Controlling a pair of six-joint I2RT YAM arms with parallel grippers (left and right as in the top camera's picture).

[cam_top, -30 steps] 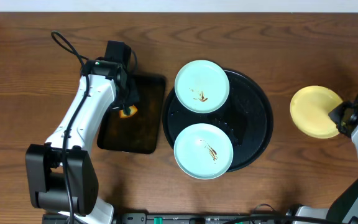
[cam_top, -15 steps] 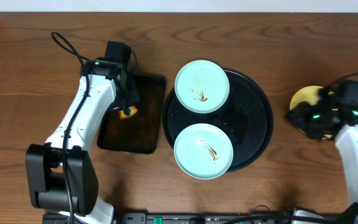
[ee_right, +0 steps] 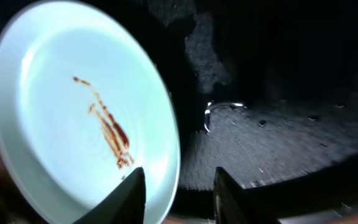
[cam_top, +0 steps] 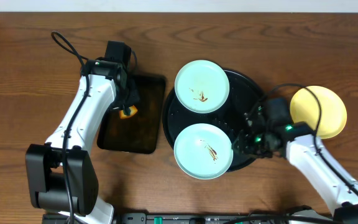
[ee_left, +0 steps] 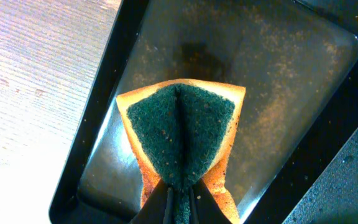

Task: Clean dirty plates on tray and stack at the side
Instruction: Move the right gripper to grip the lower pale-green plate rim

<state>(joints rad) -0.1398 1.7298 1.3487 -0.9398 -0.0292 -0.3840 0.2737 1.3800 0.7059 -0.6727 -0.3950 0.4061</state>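
Two pale mint plates lie on the round black tray (cam_top: 263, 102), the far plate (cam_top: 202, 86) and the near plate (cam_top: 204, 150), each with a brown smear. A pale yellow plate (cam_top: 319, 111) rests on the wood right of the tray. My right gripper (cam_top: 240, 142) is open at the near plate's right edge. In the right wrist view, the gripper (ee_right: 179, 193) straddles the rim of that plate (ee_right: 73, 124), one finger over the plate and one over the tray (ee_right: 278, 137). My left gripper (ee_left: 178, 205) is shut on a folded orange-and-green sponge (ee_left: 179, 130).
A smaller rectangular black tray (cam_top: 132, 134) lies left of the round one, and the sponge (cam_top: 128, 112) hangs over its upper part. The left arm's cable (cam_top: 67, 46) loops over the wood at the back left.
The right arm swung left from the yellow plate to the round tray, and its jaws narrowed around the near mint plate's rim. The left arm and sponge stayed put.
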